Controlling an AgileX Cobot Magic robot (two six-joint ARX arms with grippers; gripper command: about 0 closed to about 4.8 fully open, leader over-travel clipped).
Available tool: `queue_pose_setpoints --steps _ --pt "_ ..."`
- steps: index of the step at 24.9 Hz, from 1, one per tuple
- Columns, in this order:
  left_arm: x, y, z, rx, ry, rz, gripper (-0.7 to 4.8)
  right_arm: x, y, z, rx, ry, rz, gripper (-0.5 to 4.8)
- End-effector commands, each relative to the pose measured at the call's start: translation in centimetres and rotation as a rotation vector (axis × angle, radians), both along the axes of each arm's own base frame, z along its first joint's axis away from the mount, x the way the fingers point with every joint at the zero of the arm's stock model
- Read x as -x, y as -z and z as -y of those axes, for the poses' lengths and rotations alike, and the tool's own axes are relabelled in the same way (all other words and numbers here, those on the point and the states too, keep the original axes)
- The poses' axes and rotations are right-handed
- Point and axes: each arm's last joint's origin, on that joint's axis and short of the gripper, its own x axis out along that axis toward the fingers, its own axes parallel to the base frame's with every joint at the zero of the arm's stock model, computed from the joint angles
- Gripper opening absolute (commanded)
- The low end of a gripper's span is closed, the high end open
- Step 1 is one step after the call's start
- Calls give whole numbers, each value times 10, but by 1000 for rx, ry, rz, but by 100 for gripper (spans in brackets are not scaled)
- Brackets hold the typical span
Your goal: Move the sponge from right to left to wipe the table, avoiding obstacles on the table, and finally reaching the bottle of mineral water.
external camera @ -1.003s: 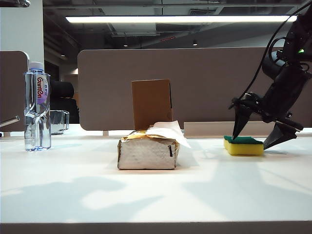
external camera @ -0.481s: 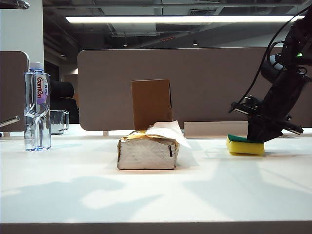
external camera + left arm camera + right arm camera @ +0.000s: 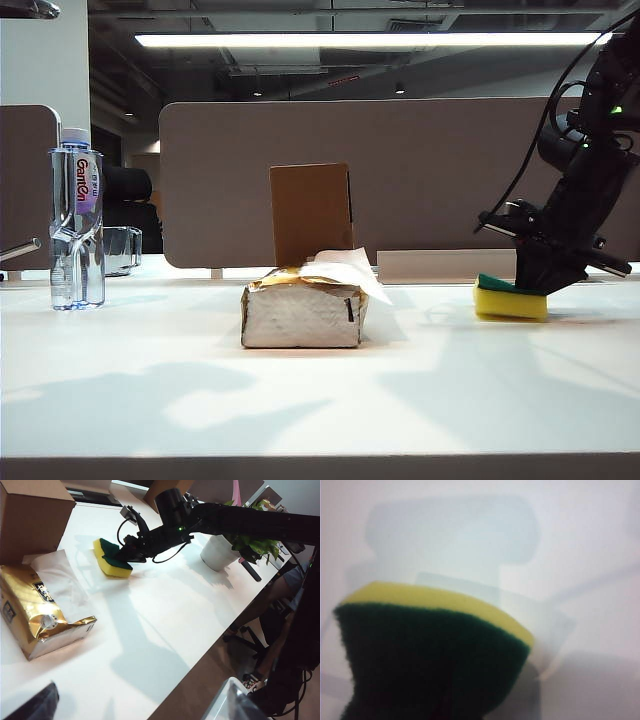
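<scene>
Presently the right gripper [image 3: 545,280] is clenched on the yellow foam sponge with green scouring top [image 3: 510,300], well right of the foil tissue pack [image 3: 303,310]; wiping unstarted, left gripper's jaws apart, idle.

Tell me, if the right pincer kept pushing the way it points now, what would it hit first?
The right pincer points down and is shut on the sponge, which lies on the table. Going on would likely just squash the sponge against the tabletop.
</scene>
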Motion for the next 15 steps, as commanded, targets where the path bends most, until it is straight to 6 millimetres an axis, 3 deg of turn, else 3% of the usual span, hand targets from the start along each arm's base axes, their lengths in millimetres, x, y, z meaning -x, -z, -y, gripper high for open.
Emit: queue_pose_setpoints --steps 1,10,15 --pt "0 -3 0 2 8 23 434 14 12 2 37 7 -154 -6" --pt "1 -4 0 5 16 23 434 42 7 3 37 8 -90 -6" --pt "1 -4 1 14 39 23 434 77 23 4 18 44 -104 -6"
